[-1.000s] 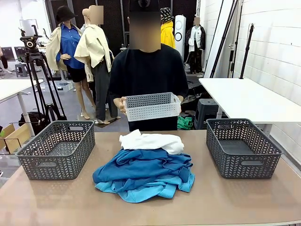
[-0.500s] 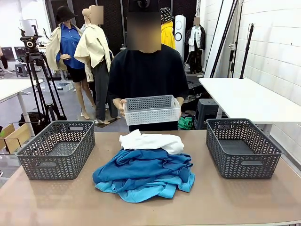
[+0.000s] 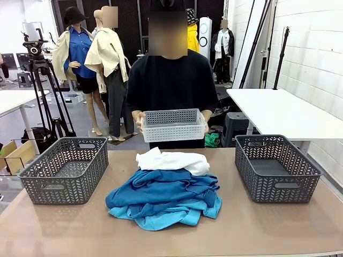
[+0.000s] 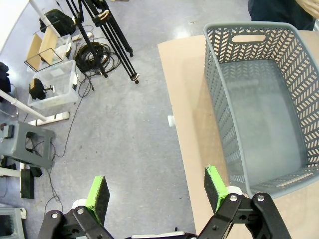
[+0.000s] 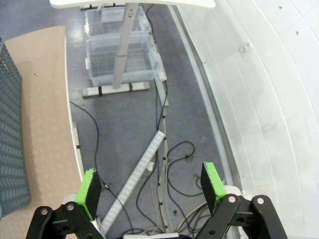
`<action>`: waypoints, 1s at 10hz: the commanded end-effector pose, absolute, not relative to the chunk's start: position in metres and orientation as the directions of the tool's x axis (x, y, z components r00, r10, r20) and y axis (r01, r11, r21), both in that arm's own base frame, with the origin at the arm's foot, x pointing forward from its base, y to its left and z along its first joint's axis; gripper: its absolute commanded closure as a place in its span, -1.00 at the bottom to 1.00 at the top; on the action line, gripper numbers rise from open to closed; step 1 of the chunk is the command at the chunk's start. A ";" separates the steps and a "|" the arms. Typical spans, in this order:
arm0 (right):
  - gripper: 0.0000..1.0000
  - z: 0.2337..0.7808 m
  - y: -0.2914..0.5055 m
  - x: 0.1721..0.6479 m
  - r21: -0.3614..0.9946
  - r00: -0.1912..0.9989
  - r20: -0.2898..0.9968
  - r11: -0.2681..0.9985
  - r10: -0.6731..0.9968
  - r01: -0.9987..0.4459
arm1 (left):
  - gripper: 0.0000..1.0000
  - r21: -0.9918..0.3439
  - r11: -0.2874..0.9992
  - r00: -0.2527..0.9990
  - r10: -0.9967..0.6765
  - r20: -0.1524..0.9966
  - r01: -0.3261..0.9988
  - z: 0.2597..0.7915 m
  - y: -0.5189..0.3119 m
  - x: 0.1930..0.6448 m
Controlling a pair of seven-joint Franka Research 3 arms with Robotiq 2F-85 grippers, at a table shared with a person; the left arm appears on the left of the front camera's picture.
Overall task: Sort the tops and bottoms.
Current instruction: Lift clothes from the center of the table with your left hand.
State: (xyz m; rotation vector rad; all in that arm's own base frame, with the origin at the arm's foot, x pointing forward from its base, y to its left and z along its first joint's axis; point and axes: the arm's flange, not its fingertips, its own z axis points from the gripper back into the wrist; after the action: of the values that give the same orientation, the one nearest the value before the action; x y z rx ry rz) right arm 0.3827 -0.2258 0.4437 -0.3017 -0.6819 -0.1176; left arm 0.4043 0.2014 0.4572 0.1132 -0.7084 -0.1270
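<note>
lab: camera tripod, floor cables

No legible text, label, brand, number or sign in any view.

White top: crumpled, at the heap's far edge, resting on the royal-blue.
Royal-blue tops: bunched, mid-heap.
Sky-blue tops: lowest, poking out nearside, on the bench.

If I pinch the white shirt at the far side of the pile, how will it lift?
The white shirt looks soft and crumpled, so it will probably droop and unfold. It touches the royal-blue shirt, which may drag along.
</note>
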 end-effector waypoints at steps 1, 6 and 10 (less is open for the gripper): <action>-1.00 0.443 -0.225 0.383 -0.241 0.777 0.630 0.951 0.000 0.195 | -1.00 0.158 0.984 0.746 -0.168 0.644 0.085 0.456 0.205 0.402; -1.00 0.443 -0.225 0.383 -0.241 0.777 0.630 0.951 0.000 0.195 | -1.00 0.158 0.984 0.746 -0.168 0.644 0.085 0.456 0.205 0.402; -1.00 0.443 -0.225 0.383 -0.241 0.777 0.630 0.951 0.000 0.195 | -1.00 0.158 0.984 0.746 -0.168 0.644 0.085 0.456 0.205 0.402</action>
State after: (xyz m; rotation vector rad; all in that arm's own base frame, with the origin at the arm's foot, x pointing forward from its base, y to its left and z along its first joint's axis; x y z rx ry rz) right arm 0.3827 -0.2258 0.4437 -0.3017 -0.6819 -0.1176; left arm 0.4043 0.2014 0.4572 0.1132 -0.7084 -0.1270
